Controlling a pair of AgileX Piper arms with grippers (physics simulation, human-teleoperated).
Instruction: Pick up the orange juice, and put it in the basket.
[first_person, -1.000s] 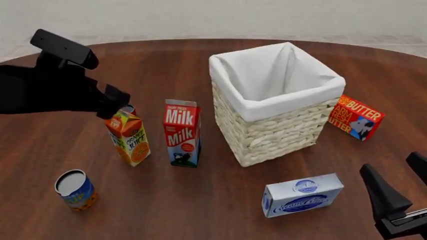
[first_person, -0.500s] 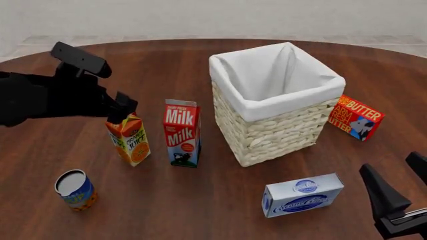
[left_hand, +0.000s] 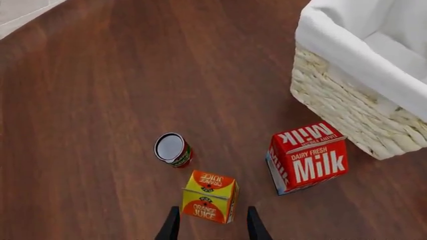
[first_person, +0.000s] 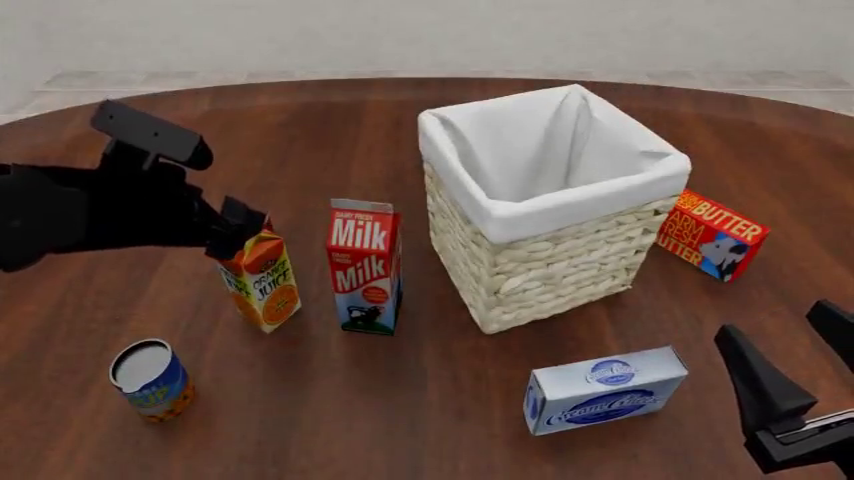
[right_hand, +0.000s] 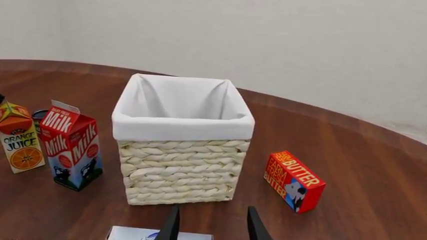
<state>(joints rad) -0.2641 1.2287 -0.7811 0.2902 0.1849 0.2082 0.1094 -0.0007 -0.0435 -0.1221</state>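
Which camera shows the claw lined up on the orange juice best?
Left wrist view: the orange juice sits just ahead of the open left claw. Front view hides the carton's top behind the arm; right wrist view shows only the carton.

Front cam: high, arms' side, whole table (first_person: 400, 420). Left wrist cam: steep downward look. Right wrist: low, level. All share basket (first_person: 547, 260).
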